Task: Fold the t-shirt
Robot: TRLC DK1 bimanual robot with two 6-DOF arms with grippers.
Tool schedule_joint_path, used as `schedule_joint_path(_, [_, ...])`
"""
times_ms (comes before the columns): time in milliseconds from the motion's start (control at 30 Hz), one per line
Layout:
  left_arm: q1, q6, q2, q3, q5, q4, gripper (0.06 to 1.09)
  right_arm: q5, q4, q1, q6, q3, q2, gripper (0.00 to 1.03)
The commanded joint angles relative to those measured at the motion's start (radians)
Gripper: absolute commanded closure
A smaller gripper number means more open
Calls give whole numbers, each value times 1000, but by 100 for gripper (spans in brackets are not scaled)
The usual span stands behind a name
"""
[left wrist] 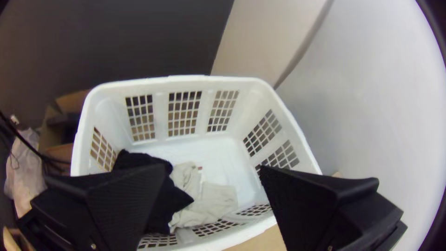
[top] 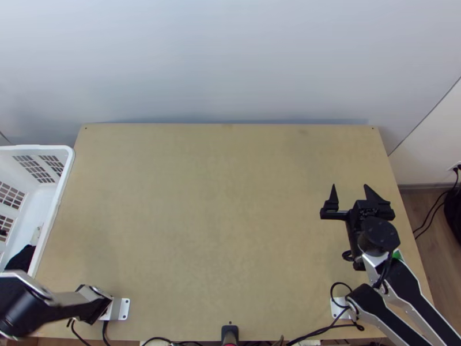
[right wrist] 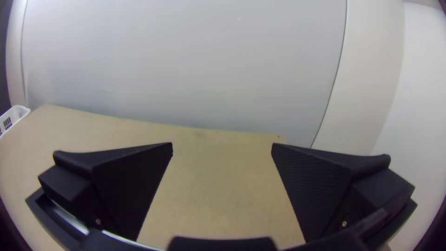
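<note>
A white bag point(left wrist: 24, 169) and a cardboard box point(left wrist: 74, 100) sit at the left, beyond a white basket point(top: 71, 154) with grid-like openings in its walls. The basket stands beside the left edge of the light wooden surface point(top: 201, 219). A black cloth point(top: 22, 258) lies bunched in its near part, and a pale cloth point(left wrist: 213, 200), crumpled and partly spread, lies against it on its far side. I cannot tell which of the two is the t-shirt. The left gripper point(left wrist: 213, 168) is above the basket, its jaws wide apart, with parts of both cloths seen between them. The left arm point(top: 63, 300) runs left from its base plate point(top: 124, 308) at the near left.

In the middle of the near edge is a black fixture point(top: 229, 331), with cables point(top: 322, 330) running along that edge to the right. The right gripper point(top: 350, 185) is above the right part of the surface, its jaws set wide and pointing toward the pale far wall point(top: 230, 63). Behind it, nearer, comes the right arm point(top: 403, 282), white and black, with a small green patch point(top: 397, 254). To the right of the surface is wooden floor point(top: 423, 213), with a black object point(top: 454, 213) at the right.
</note>
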Motion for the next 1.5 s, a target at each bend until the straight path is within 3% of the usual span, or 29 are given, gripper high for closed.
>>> schedule_joint_path(0, [75, -188, 244, 63, 86, -44, 10, 32, 14, 8, -50, -19, 34, 4])
schedule_joint_path(33, [91, -221, 284, 74, 145, -54, 10, 36, 21, 11, -59, -26, 35, 4])
schedule_joint_path(167, [95, -221, 396, 111, 155, -65, 10, 41, 32, 14, -73, -37, 38, 4])
schedule_joint_path(333, [111, -185, 517, 109, 81, 42, 10, 47, 34, 18, -74, -33, 77, 4])
schedule_joint_path(633, [134, -14, 726, 134, -99, 173, 10, 52, 34, 18, -88, -25, 133, 4])
schedule_joint_path(833, [138, 48, 863, 174, -154, 167, 11, 52, 37, 20, -113, -16, 166, 4])
schedule_joint_path(1267, [120, 33, 1045, 183, -154, 167, 12, 66, 58, 43, -177, -14, 187, 4])
schedule_joint_path(1400, [117, 37, 1088, 183, -154, 211, 24, 67, 58, 44, -191, -6, 201, 4])
schedule_joint_path(1467, [117, 48, 1090, 169, -140, 242, 41, 69, 58, 44, -194, -3, 207, 4])
